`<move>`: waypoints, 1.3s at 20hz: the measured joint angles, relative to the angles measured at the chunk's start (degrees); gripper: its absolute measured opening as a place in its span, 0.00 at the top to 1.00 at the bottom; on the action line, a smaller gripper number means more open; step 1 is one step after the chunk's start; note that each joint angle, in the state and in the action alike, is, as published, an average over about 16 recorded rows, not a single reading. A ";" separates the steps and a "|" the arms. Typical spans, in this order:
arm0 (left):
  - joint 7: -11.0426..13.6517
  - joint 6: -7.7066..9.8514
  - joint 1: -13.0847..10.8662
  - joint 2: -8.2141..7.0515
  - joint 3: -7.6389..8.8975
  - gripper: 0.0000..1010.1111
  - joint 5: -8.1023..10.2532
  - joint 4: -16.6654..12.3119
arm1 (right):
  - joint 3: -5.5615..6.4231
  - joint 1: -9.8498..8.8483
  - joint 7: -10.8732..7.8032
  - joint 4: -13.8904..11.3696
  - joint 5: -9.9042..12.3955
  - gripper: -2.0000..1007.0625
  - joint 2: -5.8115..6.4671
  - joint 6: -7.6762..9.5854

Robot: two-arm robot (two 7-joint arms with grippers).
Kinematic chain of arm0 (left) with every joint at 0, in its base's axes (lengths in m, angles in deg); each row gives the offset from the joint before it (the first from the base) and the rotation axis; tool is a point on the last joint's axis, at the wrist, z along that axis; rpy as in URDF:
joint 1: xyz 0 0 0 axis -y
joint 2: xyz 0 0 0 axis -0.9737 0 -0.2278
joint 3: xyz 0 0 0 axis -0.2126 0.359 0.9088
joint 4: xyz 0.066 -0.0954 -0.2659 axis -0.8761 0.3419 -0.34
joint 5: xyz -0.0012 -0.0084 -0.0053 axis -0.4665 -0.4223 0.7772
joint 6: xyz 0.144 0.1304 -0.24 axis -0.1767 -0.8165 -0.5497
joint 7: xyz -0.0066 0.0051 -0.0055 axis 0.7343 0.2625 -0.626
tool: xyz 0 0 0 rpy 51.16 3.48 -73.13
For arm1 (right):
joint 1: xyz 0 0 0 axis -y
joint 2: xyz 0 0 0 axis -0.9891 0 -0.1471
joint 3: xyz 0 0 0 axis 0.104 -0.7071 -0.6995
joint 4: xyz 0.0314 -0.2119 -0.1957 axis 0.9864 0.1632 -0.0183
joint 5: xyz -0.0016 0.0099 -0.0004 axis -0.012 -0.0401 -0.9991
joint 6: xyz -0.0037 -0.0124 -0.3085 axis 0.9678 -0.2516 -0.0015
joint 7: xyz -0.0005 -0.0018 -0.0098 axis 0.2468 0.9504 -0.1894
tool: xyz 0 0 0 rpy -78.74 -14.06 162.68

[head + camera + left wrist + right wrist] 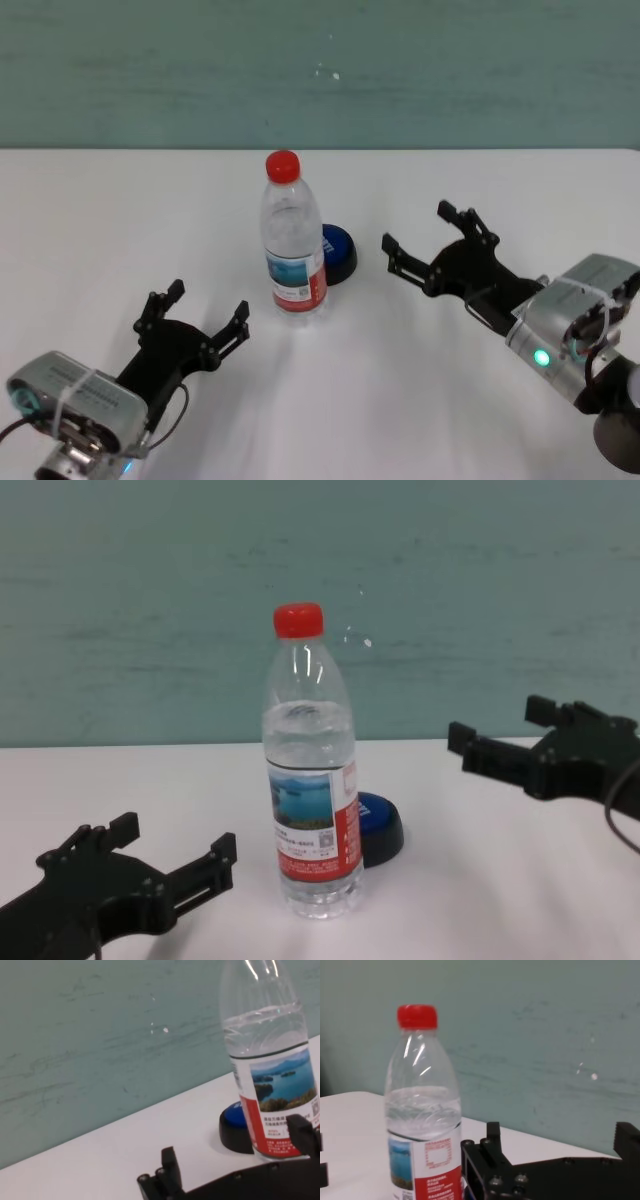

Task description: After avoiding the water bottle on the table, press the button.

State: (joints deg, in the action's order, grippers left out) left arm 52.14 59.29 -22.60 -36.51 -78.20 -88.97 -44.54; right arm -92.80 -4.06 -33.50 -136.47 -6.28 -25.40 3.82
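Partly hidden button behind the bottle

About half of the button [338, 252] shows; the upright water bottle [293, 240] stands touching its front and covers part of it. The right gripper [428, 242], fingers spread apart and empty, hangs above the table [100, 220] with the button just off its fingertips. The left gripper [196, 312], also spread, sits low, the bottle just ahead and to its right.
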 joint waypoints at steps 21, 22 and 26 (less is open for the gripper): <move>0.00 0.00 0.00 0.00 0.00 0.01 0.00 0.00 | -0.57 -2.45 0.19 0.03 -1.47 0.00 -0.77 0.95; 0.00 0.00 0.00 0.00 0.00 0.01 0.00 0.00 | -0.54 -2.59 0.26 -0.02 -1.53 0.00 -0.79 0.95; 0.00 0.00 0.00 0.00 0.00 0.01 0.00 0.00 | -0.32 -3.17 0.53 -0.23 -1.75 0.00 -0.91 0.94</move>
State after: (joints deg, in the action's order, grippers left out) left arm 52.14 59.28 -22.60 -36.51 -78.20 -88.97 -44.54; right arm -93.12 -7.23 -32.97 -136.70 -8.03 -26.31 4.76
